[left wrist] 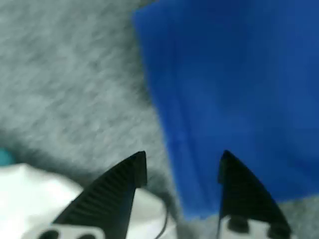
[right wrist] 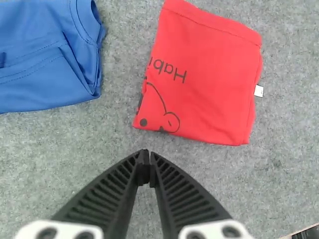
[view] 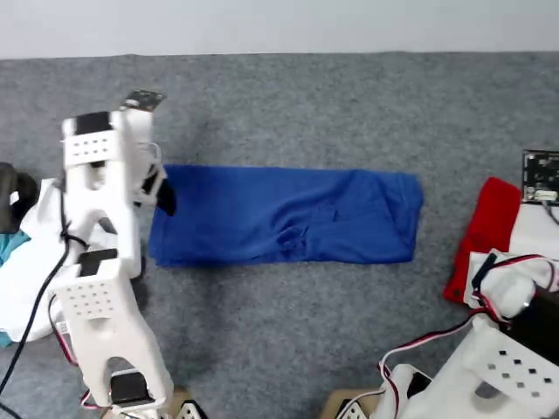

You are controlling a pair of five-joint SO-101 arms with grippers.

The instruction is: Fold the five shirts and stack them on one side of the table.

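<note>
Nearest us looms the left arm [view: 100, 262], a white column rising from the near left edge and leaning slightly away from the middle of the surface [view: 306, 105], a grey, carpet-like sheet that runs wide and bare along its whole far side and also along the near strip between the two arm bases. Across its centre lies the blue shirt [view: 284, 216], folded into a long band, its collar end pointing to the right side and its plain end to the left. The right arm [view: 507, 349] sits low in the near right corner, folded back on itself, and partly covers the red shirt [right wrist: 202, 74], which lies folded in a neat rectangle near the right edge, print side up, with a narrow lane of grey between it and the blue collar. At the left edge we see a rumpled white garment [view: 26, 271] with a bit of teal cloth [view: 9, 249] showing at its side, just beside the left arm. The left gripper [left wrist: 183, 157] is spread wide over the blue shirt's left end, one finger above the blue fabric and the other above the grey and white; we cannot tell whether it touches. The right gripper [right wrist: 148, 154] is clenched, holding nothing, its tips over bare grey just short of the red shirt.
</note>
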